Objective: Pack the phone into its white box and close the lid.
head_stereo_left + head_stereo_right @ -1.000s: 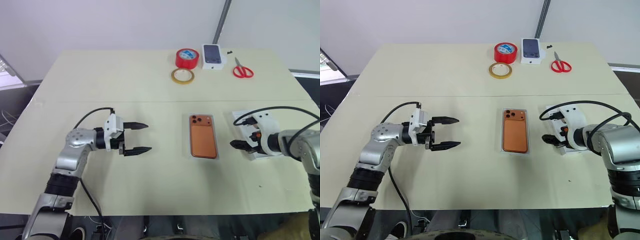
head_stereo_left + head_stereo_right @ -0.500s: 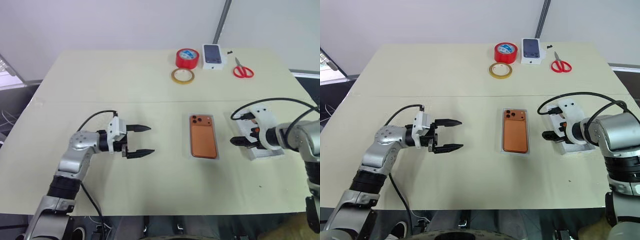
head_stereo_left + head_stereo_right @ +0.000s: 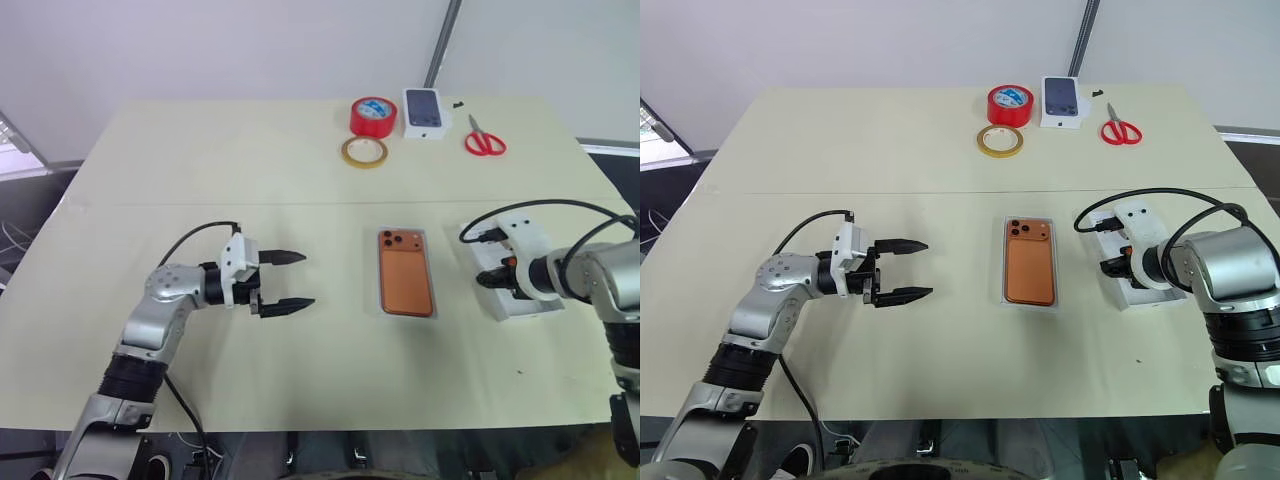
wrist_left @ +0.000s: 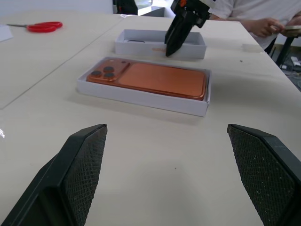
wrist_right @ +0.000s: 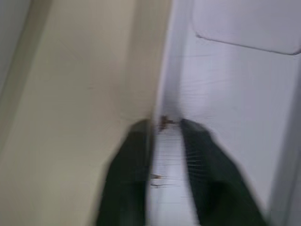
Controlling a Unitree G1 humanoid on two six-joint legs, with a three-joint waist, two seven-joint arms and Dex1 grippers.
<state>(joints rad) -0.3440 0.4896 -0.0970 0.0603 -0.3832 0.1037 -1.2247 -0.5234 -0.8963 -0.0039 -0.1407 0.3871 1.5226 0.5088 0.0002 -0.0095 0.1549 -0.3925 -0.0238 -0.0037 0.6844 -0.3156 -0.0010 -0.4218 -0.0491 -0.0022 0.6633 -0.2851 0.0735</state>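
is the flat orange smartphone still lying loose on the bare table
No, the flat orange smartphone already sits inside the shallow white cardboard tray.

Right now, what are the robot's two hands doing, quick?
Left gripper: open, fingers spread, holding nothing, above the table.
Right gripper: shut on the near wall of the lid, one finger inside and one outside.

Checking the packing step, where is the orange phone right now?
The phone lies camera-side up in the white box at mid-table, between the open left gripper and the lid.
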